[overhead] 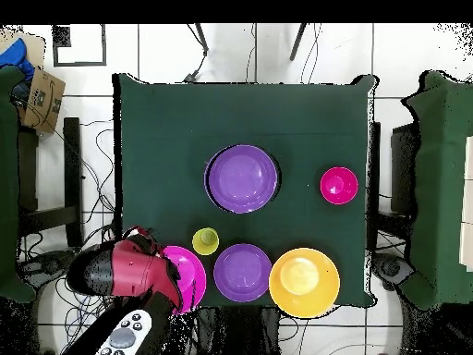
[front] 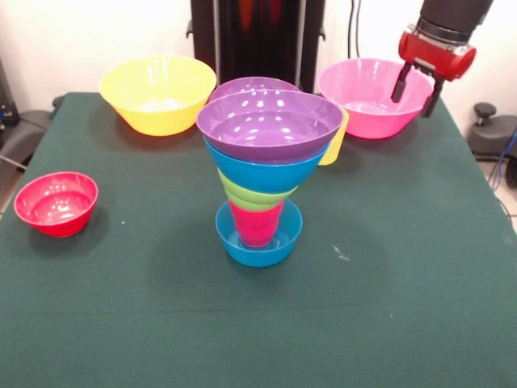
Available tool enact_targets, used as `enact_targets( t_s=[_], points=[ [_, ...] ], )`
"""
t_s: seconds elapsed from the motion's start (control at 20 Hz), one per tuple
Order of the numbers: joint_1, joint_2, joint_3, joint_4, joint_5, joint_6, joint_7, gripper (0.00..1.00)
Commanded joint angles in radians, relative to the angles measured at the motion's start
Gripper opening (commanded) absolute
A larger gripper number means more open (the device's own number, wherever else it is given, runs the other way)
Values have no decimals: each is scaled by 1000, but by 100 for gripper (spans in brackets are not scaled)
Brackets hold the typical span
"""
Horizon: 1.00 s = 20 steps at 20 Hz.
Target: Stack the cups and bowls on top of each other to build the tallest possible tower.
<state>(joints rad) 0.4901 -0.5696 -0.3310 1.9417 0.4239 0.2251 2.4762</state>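
The tower stands mid-table: a small blue bowl (front: 258, 245) as base, the red cup (front: 257, 224) in it, then a lime green bowl (front: 252, 196), a medium blue bowl (front: 262, 171) and a purple bowl (front: 271, 123) on top. From overhead only the top purple bowl (overhead: 242, 177) shows. The yellow cup (front: 334, 147) (overhead: 205, 240) stands behind the tower. My gripper (front: 416, 90) (overhead: 170, 275) is open and empty, hanging over the right rim of the large pink bowl (front: 367, 99) (overhead: 191, 275).
A second purple bowl (front: 252, 84) (overhead: 242, 272) and the large yellow bowl (front: 157, 93) (overhead: 304, 282) sit along the robot's side of the table. A small red bowl (front: 56, 204) (overhead: 339, 185) sits alone at one side edge. The green table cloth (front: 388, 307) spreads around them.
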Motion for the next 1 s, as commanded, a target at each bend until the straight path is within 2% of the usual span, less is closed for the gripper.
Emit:
enact_targets(
  t_s=[0.05,0.2,0.3,0.35,0.4,0.55,0.7,1.0],
  points=[
    [27,54,127,81,48,-75,226,100],
    [88,82,79,60,60,-47,239,100],
    [182,134,-34,5,50,38,240,100],
    [228,164,-99,-27,25,94,219,100],
    [249,179,-131,-42,6,122,201,100],
    [247,167,-145,-44,-54,173,113,100],
    [228,142,-109,-34,-63,171,77,100],
    [241,192,-133,-124,-109,178,36,100]
  ],
)
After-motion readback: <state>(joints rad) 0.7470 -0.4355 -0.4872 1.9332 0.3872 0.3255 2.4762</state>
